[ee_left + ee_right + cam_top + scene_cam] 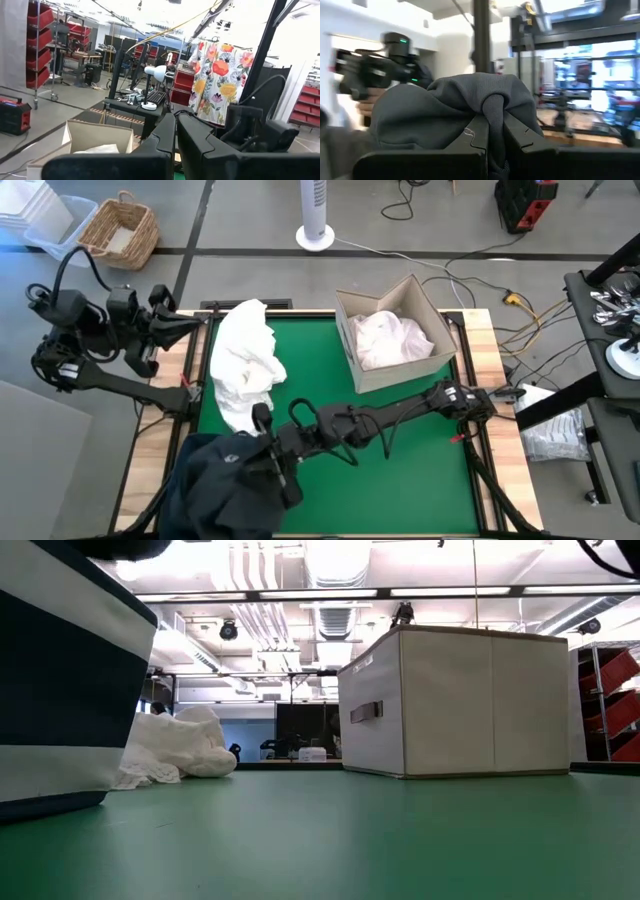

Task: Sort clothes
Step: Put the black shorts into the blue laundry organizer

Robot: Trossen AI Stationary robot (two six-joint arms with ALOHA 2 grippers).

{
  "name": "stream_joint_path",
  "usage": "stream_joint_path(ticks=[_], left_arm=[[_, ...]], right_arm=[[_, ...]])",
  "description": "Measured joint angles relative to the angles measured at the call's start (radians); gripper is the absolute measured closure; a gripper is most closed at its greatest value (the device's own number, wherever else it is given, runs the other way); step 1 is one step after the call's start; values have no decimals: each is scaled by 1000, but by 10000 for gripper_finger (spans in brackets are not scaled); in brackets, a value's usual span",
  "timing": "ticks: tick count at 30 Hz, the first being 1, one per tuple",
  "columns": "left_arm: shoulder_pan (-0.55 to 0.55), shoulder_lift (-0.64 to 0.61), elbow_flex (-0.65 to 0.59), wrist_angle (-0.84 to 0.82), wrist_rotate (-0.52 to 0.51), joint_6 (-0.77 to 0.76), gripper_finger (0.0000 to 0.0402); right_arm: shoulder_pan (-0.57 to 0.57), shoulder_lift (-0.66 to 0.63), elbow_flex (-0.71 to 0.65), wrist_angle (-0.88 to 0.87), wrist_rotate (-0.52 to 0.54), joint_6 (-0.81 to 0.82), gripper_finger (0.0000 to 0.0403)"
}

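My right gripper reaches across the table's near side and is shut on a dark grey-green garment, held at the navy bin on the near-left corner. The bin holds dark clothes; in the low view its navy wall with a white band fills the left. A pile of white clothes lies on the green mat, also visible in the low view. My left gripper is shut and hovers level at the table's far-left edge, touching nothing. My right gripper pinches a bunched fold of the dark garment between its two fingers. The cloth bulges out past the fingertips in several gathered layers. In the high view the garment merges with the dark clothes at the bin, so how it hangs cannot be told.
A beige cardboard box with white clothes inside stands on the far right of the mat; it shows in the low view. Bare green mat lies between box and near edge. A wicker basket sits on the floor beyond.
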Motion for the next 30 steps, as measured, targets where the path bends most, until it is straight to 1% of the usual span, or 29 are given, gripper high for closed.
stream_joint_path(ticks=[3,7,12,19,24,27,30], left_arm=[[0,-3,0,0,0,-4,401],[0,-9,0,-1,0,-34,401],[0,-15,-1,-20,0,-45,401],[0,-19,-1,-45,0,-45,401],[0,-17,-1,-43,0,-45,401],[0,-15,-1,-42,0,-45,401],[0,-11,-1,-40,0,-45,401]], right_arm=[[0,13,0,-7,58,-32,390],[0,35,0,-18,106,-60,390],[0,67,0,-11,142,-60,390],[3,68,-34,-16,198,-82,390],[3,68,-55,-1,204,-173,390],[2,68,-71,-4,201,-260,390],[-3,68,-101,21,199,-294,390]])
